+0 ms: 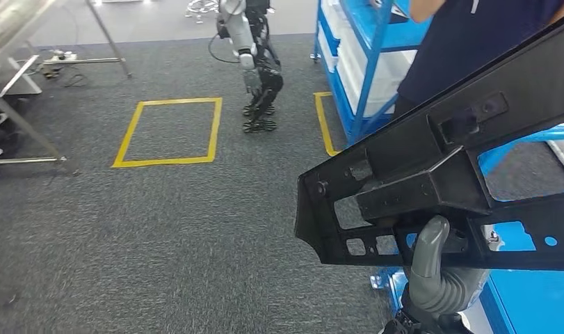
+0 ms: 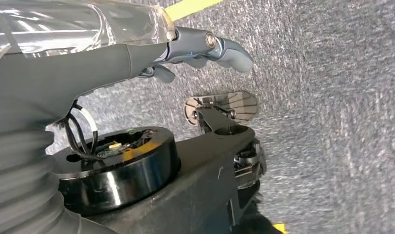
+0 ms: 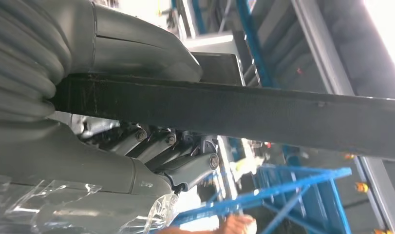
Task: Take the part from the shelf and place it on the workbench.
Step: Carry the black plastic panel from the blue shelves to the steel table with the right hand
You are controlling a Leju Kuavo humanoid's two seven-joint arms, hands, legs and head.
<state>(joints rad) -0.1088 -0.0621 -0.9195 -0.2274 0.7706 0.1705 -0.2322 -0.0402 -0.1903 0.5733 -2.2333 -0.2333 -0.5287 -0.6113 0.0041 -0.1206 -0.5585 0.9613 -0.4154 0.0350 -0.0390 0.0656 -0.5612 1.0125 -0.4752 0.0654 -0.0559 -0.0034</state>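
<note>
Floor: dark grey carpet [image 1: 160, 223], even texture. Yellow tape square [image 1: 169, 131] marked on carpet, upper left of head view. Second yellow tape line [image 1: 323, 122] runs beside base of blue shelf rack [image 1: 366, 62]. Rack: blue metal frame, pale trays on lower levels. Metal table legs [image 1: 28, 118] and angled brace at far left; cables and power strip [image 1: 60, 56] on floor beyond. Lighting bright, diffuse; strong glare overhead in right wrist view.
</note>
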